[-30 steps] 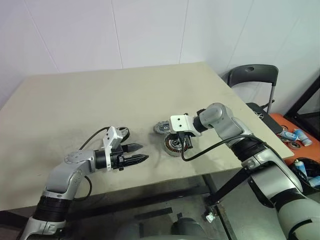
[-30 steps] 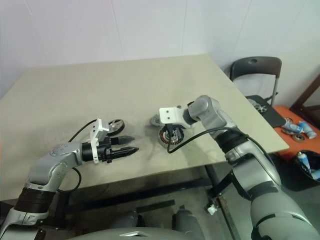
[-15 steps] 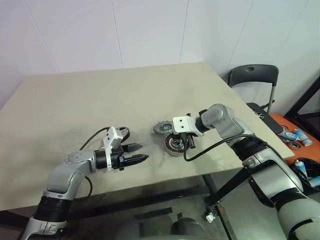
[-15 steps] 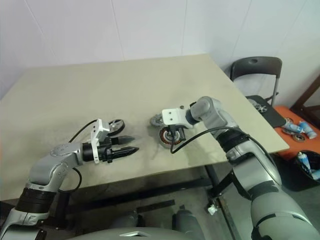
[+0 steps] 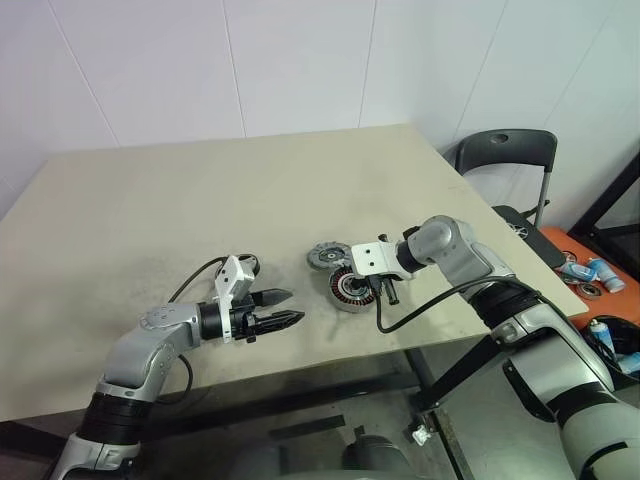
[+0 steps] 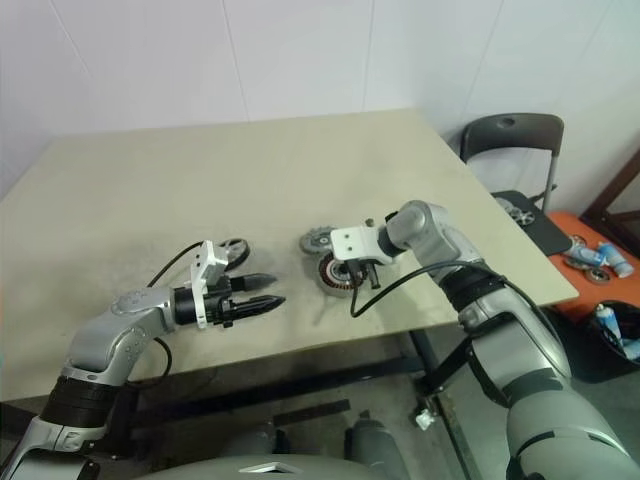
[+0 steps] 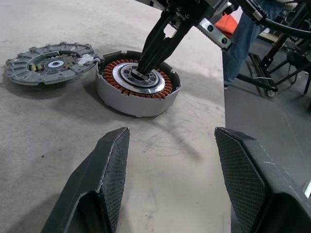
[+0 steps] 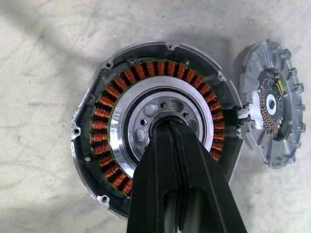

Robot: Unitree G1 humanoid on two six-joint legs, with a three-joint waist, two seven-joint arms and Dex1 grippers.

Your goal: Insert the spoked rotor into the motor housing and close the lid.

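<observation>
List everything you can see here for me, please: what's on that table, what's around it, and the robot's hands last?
Table: one, beige, fills the middle of the scene.
Motor housing: one, dark with copper windings and silver centre, near the table's front edge.
Lid: one, grey-silver, flat on the table just behind the housing.
Spoked rotor: one, black rim, behind the left gripper.
Chair: one, black, past the table's right side.
Orange tray: one, far right, with small blue and white things.
Left gripper: black fingers apart, empty, above the table.
Right gripper: black fingers shut, tips at the housing's centre.
</observation>
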